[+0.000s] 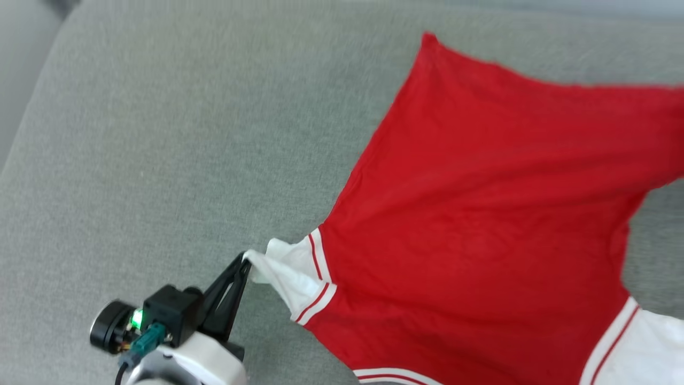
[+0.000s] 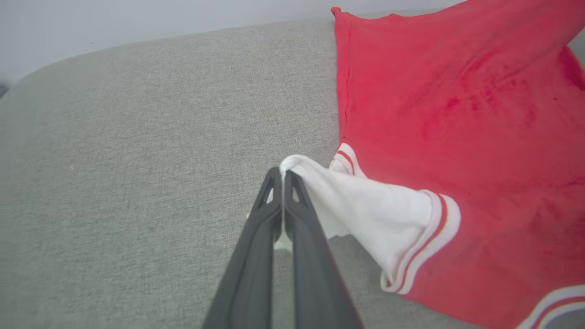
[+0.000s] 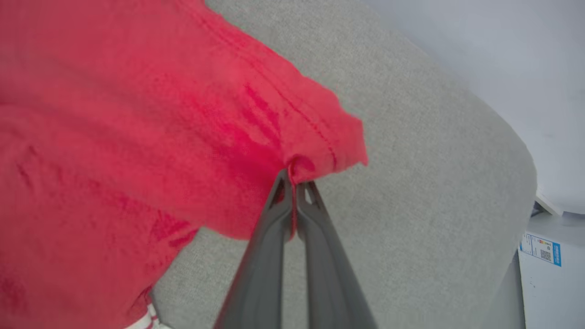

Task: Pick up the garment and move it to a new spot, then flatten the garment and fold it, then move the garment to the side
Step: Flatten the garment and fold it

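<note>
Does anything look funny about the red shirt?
The garment is stretched crooked over the grey cushion: the left gripper pinches its white sleeve into a point, and the right gripper pinches a bunched red hem corner.

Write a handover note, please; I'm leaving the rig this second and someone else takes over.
Left gripper: shut on the tip of a white sleeve of the small red jersey shirt with striped trim.
Right gripper: shut on a red hem corner.
The shirt is spread between them over the grey woven cushion.
Done: both ends gripped; whether it was moved already, I cannot tell.
To do: flatten, fold, move aside.
</note>
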Available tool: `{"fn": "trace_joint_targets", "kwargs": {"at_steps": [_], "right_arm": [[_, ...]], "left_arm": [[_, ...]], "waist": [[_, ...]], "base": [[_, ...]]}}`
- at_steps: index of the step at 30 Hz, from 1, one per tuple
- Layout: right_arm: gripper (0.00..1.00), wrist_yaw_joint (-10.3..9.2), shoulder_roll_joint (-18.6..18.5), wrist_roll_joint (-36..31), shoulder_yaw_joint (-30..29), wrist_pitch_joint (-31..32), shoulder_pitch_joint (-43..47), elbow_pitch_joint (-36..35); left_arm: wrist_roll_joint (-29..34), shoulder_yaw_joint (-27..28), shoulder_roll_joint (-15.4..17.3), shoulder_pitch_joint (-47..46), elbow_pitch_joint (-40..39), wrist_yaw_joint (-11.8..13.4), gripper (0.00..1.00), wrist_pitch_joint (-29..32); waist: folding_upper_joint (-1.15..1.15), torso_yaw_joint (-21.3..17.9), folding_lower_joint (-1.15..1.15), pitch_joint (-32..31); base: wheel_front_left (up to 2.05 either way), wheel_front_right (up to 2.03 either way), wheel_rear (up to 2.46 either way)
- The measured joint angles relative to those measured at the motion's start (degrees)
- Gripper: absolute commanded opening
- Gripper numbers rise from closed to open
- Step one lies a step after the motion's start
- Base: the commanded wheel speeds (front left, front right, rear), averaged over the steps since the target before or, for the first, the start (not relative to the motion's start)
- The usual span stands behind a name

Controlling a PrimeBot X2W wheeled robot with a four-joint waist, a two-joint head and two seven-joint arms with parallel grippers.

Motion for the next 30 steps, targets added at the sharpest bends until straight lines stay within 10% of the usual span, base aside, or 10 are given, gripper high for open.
{"fn": "trace_joint_targets", "kwargs": {"at_steps": [12,24,25,26,30], "right_arm": [[0.0,0.0,-12.0,9.0,3.6,-9.0,32.5,-9.9],[0.0,0.0,-7.7,10.3,1.6,-15.9,51.1,-6.1],[0.15,0.0,-7.3,10.1,1.1,-16.4,51.2,-5.7],[1.0,0.0,-7.0,9.8,0.1,-17.0,51.0,-5.6],[1.0,-0.01,-7.6,9.2,-2.8,-16.9,49.4,-7.0]], "left_arm": [[-2.9,0.7,3.2,7.0,-1.7,3.2,0.0,0.1],[-2.9,1.0,3.3,8.1,-1.8,3.3,0.0,-0.3],[-2.9,1.0,3.3,8.0,-1.8,3.2,0.0,-0.3],[-2.9,1.1,3.3,8.0,-1.8,3.2,0.0,-0.3],[-2.7,1.0,3.3,7.8,-1.6,3.2,0.0,-0.2]], "waist": [[0.0,-5.1,-0.01,-9.6],[0.0,-7.3,0.0,-9.4],[0.0,-7.3,0.0,-9.3],[0.0,-7.3,0.0,-9.2],[0.0,-7.1,0.0,-9.3]], "base": [[0.0,0.0,0.0],[0.0,0.0,0.0],[0.0,0.0,0.0],[0.0,0.0,0.0],[0.0,0.0,0.0]]}}
